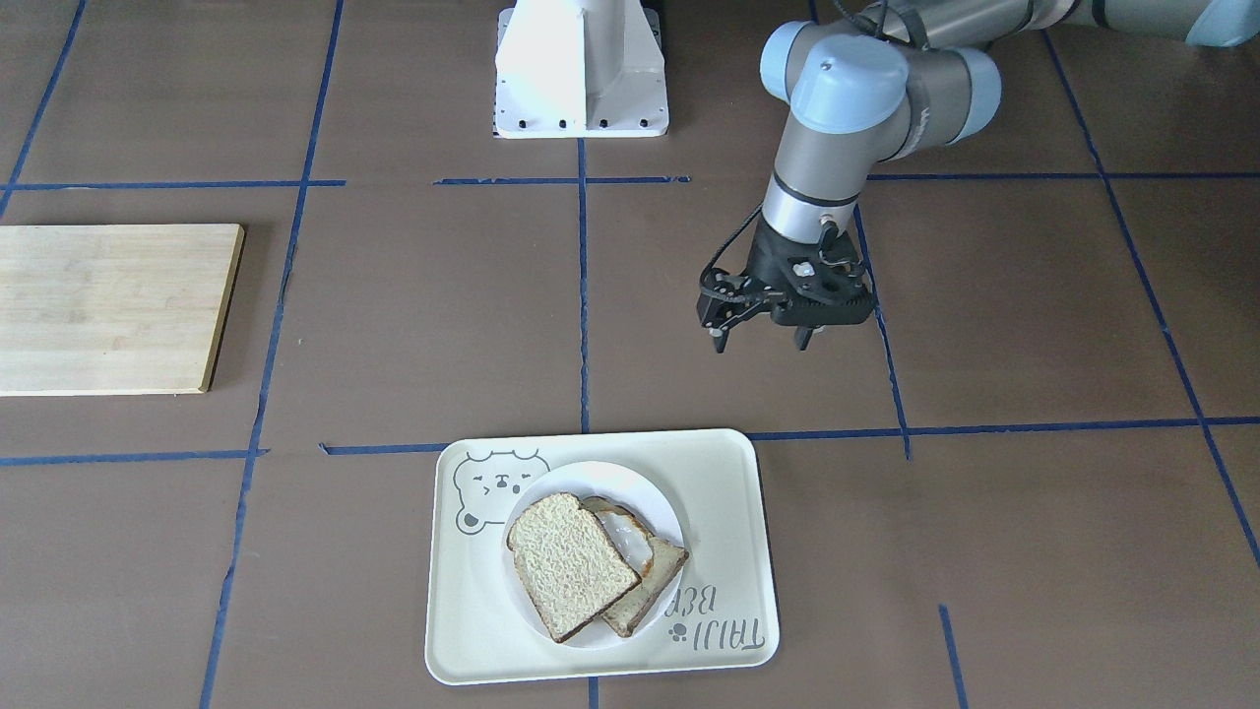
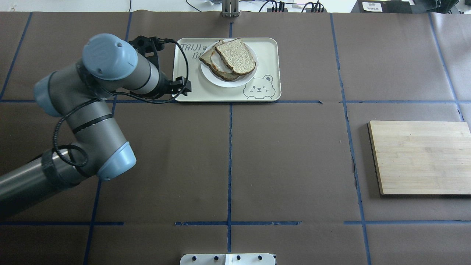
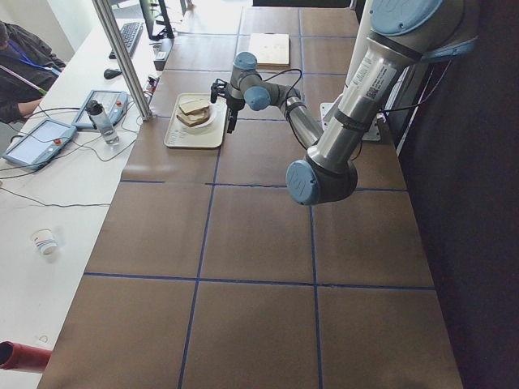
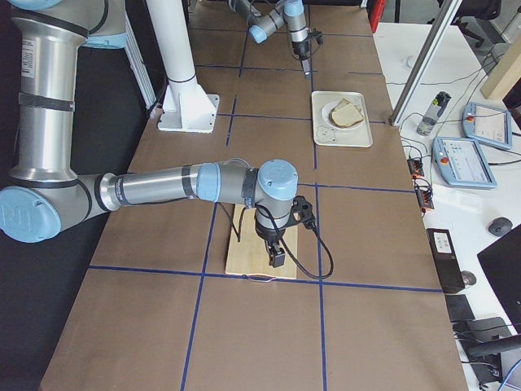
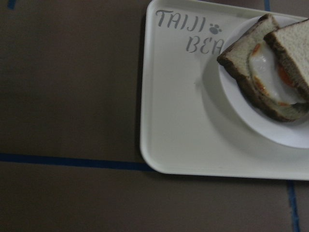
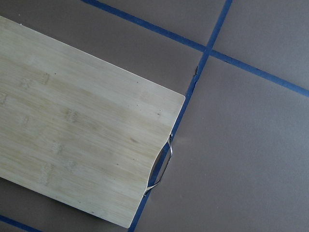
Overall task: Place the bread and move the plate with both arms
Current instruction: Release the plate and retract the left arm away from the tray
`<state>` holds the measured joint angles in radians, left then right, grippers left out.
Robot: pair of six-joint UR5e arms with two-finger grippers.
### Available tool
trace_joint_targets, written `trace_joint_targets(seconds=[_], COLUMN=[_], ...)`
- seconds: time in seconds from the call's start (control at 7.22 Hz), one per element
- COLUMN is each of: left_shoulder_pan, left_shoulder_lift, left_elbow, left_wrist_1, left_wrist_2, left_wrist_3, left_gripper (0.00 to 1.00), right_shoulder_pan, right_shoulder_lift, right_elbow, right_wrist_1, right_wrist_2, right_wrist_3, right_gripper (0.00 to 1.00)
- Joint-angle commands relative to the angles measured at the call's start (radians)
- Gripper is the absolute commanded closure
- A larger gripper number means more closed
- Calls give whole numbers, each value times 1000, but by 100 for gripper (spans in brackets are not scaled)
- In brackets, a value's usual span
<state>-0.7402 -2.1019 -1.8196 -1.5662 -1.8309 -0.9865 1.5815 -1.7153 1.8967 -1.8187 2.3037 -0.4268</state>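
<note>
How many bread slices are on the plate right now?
2. The plain bread lies on top; the egg-topped slice sits under it, both on the plate. A third could hide beneath.

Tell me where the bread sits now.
Overhead view, top centre: the bread lies on the plate, overlapping the egg slice, inside the tray.

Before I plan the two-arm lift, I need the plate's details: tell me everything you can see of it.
The plate is small, round, plain white and smooth, lying flat on the cream tray. Two overlapping slices cover most of it: the plain bread leaning on an egg-topped slice. The left gripper hangs clear of it.
</note>
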Motion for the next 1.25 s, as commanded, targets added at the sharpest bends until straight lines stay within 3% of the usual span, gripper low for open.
trace_joint_targets(seconds=[0.0, 0.28, 0.55, 0.69, 1.11], left_shoulder_pan=[-167, -409, -644, -718, -827], left_shoulder_lift=[145, 349, 483, 508, 681], left_elbow=[-182, -201, -166, -121, -66], left_wrist_1=[287, 299, 298, 298, 206], left_wrist_2=[-51, -203, -252, -328, -369], left_wrist_3=[474, 902, 1203, 1277, 1283], left_gripper=[0, 0, 0, 0, 0], right_shoulder_pan=[0, 0, 0, 0, 0], right_shoulder_lift=[-4, -7, -9, -9, -10], right_elbow=[-2, -2, -4, -4, -2], right_wrist_1=[19, 24, 24, 24, 24], right_wrist_2=[0, 0, 0, 2, 3], right_wrist_3=[43, 45, 46, 45, 46], right_gripper=[0, 0, 0, 0, 0])
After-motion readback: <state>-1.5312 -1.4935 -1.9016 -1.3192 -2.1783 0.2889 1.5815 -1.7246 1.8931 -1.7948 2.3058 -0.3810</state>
